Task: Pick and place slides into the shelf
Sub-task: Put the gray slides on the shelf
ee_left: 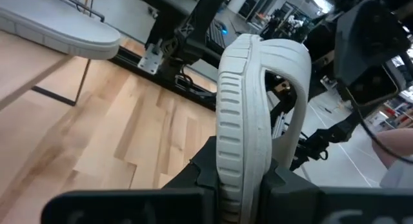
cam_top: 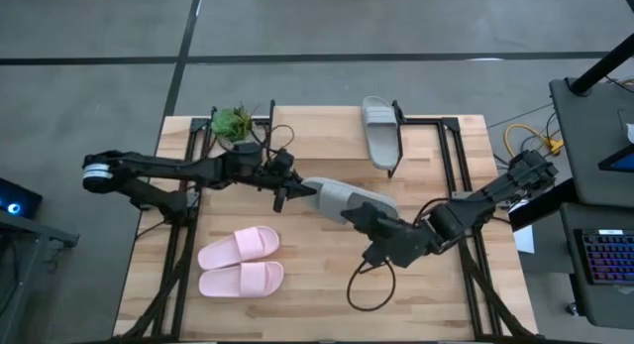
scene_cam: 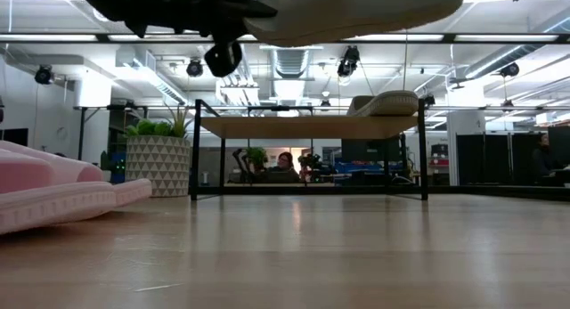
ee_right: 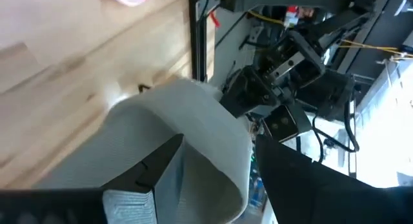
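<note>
We hold one grey slide (cam_top: 347, 197) aloft: left end effector (cam_top: 293, 192) pinching its sole edge, right end effector (cam_top: 365, 217) open around its strap. It looks soft, light, bendy; the edge seems the firmest hold.

Two dark jointed arms (cam_top: 178, 171)

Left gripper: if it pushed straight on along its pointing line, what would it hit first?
Shut on the grey slide, the left gripper points across the table at the right gripper, which is open around the same slide's other end. That gripper likely comes first; depth is unclear.
</note>
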Controlling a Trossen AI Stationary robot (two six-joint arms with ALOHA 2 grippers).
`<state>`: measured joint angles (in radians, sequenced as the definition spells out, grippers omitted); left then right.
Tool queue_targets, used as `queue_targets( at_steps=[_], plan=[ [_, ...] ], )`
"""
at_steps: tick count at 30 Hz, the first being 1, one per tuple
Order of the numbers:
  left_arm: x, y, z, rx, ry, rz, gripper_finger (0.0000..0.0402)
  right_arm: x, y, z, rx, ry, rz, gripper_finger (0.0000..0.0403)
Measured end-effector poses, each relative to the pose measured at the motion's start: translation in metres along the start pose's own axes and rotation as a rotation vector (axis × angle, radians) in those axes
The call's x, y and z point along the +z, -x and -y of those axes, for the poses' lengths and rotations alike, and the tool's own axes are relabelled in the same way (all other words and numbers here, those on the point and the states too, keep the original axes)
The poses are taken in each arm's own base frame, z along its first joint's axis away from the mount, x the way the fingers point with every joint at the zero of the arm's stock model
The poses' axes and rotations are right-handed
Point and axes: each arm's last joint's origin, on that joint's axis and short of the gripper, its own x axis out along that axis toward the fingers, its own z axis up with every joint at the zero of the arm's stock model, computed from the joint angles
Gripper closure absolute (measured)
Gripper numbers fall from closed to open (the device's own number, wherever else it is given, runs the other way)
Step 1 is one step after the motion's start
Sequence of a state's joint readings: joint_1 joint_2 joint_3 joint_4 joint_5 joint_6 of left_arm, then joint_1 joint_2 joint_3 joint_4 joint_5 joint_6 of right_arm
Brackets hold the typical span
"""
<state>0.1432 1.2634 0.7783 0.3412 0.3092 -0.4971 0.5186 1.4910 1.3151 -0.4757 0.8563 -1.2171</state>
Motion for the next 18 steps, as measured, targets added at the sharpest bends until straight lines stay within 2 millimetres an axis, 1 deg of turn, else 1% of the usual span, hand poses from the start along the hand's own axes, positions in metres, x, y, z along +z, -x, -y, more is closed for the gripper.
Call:
queue_targets(
  at_steps=[3, 6, 10, 13, 18],
  plan=[
    [0.001, -0.008, -0.002, -0.015, 0.008, -0.023, 0.0389, 0.002, -0.004, -0.003, -0.005, 0.024, -0.050, 0.0221],
    [0.002, -0.013, -0.003, -0.033, 0.024, -0.038, 0.0389, 0.001, -0.004, -0.005, -0.002, 0.060, -0.091, 0.0221],
    [0.001, -0.017, -0.004, -0.045, 0.030, -0.054, 0.0389, 0.000, -0.003, -0.007, 0.012, 0.088, -0.102, 0.0225],
    [-0.001, -0.017, -0.002, -0.090, 0.032, -0.082, 0.0389, -0.002, -0.004, -0.006, 0.013, 0.130, -0.129, 0.0231],
    [-0.001, -0.017, -0.003, -0.102, 0.032, -0.089, 0.0389, -0.003, -0.004, -0.006, 0.010, 0.129, -0.136, 0.0240]
  ],
)
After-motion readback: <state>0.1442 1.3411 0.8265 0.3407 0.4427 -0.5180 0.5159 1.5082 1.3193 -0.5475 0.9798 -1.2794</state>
